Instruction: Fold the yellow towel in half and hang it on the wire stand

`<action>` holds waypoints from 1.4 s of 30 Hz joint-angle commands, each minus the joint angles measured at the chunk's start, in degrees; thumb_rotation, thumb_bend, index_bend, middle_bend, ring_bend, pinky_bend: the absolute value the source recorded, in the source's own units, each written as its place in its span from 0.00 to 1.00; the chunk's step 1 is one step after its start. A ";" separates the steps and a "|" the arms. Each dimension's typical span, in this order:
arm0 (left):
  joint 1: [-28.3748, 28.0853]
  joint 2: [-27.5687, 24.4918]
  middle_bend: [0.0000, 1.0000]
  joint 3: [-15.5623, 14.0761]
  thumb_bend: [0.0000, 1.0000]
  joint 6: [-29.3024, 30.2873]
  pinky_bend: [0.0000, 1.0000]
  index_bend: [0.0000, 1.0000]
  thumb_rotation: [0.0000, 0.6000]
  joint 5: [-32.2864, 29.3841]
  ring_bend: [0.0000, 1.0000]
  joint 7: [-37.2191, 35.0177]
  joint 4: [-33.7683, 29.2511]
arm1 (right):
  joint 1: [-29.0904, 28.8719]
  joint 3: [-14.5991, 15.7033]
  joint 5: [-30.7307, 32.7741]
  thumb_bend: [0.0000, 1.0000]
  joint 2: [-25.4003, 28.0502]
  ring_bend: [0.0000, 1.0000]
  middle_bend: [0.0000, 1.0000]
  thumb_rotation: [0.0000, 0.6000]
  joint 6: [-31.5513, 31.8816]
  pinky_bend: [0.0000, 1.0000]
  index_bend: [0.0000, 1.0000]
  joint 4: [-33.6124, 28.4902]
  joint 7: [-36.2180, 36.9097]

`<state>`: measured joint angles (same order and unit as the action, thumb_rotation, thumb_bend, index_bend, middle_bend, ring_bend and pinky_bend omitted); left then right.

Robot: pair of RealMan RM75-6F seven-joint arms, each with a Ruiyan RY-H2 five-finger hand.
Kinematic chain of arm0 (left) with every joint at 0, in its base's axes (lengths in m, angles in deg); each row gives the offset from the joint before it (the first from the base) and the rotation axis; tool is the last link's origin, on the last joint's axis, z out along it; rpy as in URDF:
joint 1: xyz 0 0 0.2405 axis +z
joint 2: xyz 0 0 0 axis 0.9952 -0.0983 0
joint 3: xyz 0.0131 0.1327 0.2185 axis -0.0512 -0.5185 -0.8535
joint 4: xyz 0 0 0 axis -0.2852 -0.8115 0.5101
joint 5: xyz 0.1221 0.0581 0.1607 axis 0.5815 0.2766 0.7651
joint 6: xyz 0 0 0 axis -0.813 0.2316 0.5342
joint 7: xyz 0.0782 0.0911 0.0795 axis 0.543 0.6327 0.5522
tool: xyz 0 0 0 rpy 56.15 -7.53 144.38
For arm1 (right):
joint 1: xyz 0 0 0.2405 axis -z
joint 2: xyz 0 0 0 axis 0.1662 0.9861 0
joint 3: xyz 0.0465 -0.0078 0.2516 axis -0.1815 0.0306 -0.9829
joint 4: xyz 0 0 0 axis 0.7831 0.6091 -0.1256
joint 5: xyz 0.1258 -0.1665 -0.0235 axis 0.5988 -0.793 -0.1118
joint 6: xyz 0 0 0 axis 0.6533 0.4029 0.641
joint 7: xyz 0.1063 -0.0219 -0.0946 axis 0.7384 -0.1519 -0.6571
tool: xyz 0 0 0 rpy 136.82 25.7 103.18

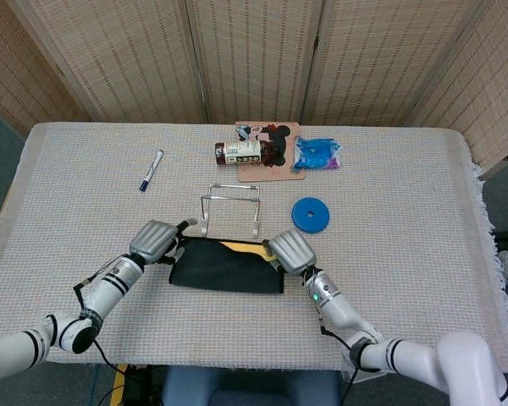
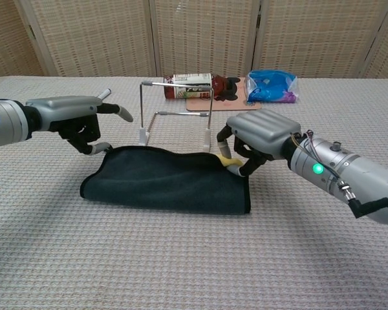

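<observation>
The towel (image 1: 227, 266) lies folded on the table with its dark side up (image 2: 168, 187); only a sliver of yellow shows at its far right corner. My right hand (image 1: 290, 251) pinches that yellow corner with curled fingers (image 2: 258, 132). At the far left corner my left hand (image 1: 155, 240) has one finger stretched out, and its lower fingertips touch the towel's edge (image 2: 74, 116); whether they still pinch it I cannot tell. The wire stand (image 1: 256, 210) stands upright just behind the towel (image 2: 181, 113), between the two hands, with nothing on it.
Behind the stand lie a bottle (image 1: 240, 152) on a printed mat (image 1: 279, 161) and a blue bag (image 1: 318, 153). A blue disc (image 1: 310, 215) sits right of the stand. A marker (image 1: 151, 170) lies at the far left.
</observation>
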<state>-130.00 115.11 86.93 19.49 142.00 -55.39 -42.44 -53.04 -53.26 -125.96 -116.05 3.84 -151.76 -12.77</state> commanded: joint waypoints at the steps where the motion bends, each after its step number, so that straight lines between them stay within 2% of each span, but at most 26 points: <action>1: 0.67 -1.23 0.97 0.17 0.51 1.03 0.89 0.15 1.00 -0.57 0.80 -0.23 -1.57 | -0.37 -0.17 0.21 0.41 -0.23 1.00 0.94 1.00 -0.13 1.00 0.62 0.65 -0.23; 7: 1.89 -3.02 0.97 0.00 0.51 2.74 0.89 0.14 1.00 -0.92 0.80 -0.84 -4.05 | -1.15 -0.39 0.59 0.41 -0.76 1.00 0.94 1.00 -0.51 1.00 0.62 2.44 -0.56; 12: 3.05 -4.09 0.97 -0.17 0.51 4.59 0.89 0.14 1.00 -0.68 0.80 -1.50 -5.57 | -1.87 -0.46 0.85 0.41 -1.25 1.00 0.94 1.00 -1.26 1.00 0.51 3.87 -0.25; 14: 3.54 -4.41 0.97 -0.29 0.51 5.20 0.89 0.14 1.00 -0.53 0.80 -2.00 -5.86 | -2.21 -0.31 0.86 0.40 -1.22 1.00 0.93 1.00 -1.86 1.00 0.41 4.26 -0.10; 18: 4.36 -5.10 0.97 -0.60 0.51 6.27 0.89 0.14 1.00 0.03 0.80 -2.76 -6.39 | -2.42 -0.26 0.91 0.38 -1.10 1.00 0.92 1.00 -2.06 1.00 0.11 4.06 0.56; 20: 4.77 -5.44 0.97 -0.75 0.51 6.76 0.89 0.14 1.00 0.29 0.80 -3.11 -6.63 | -2.43 -0.04 0.58 0.38 -0.81 1.00 0.91 1.00 -1.82 1.00 0.07 3.73 0.85; 27: 6.48 -7.67 0.97 -1.20 0.51 8.72 0.89 0.13 1.00 0.88 0.80 -3.93 -8.61 | -1.92 0.49 -0.84 0.37 2.44 1.00 0.91 1.00 -0.10 1.00 0.05 0.85 1.61; 30: 7.54 -8.82 0.97 -1.41 0.51 10.23 0.89 0.13 1.00 1.74 0.80 -4.79 -9.69 | -1.21 1.91 -3.51 0.33 5.17 1.00 0.91 1.00 1.83 1.00 0.08 -1.58 3.36; 35: 9.16 -10.71 0.97 -1.90 0.51 12.48 0.89 0.13 1.00 3.34 0.80 -5.86 -11.74 | 0.07 6.63 -10.11 0.16 9.02 1.00 0.91 1.00 5.14 1.00 0.34 -2.13 7.01; 38: 9.87 -11.54 0.97 -2.16 0.51 13.38 0.89 0.13 1.00 4.05 0.80 -6.16 -12.77 | 0.34 8.78 -12.85 0.09 9.63 1.00 0.91 1.00 6.11 1.00 0.41 -0.73 8.66; 42: 10.62 -12.24 0.97 -2.44 0.51 14.15 0.89 0.13 1.00 4.45 0.80 -6.23 -13.76 | 0.14 10.04 -14.60 0.08 8.92 1.00 0.91 1.00 6.22 1.00 0.43 1.94 9.11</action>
<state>-119.45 102.93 84.55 33.58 146.38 -61.59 -56.12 -52.92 -43.85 -139.79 -106.97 9.79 -150.82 -3.85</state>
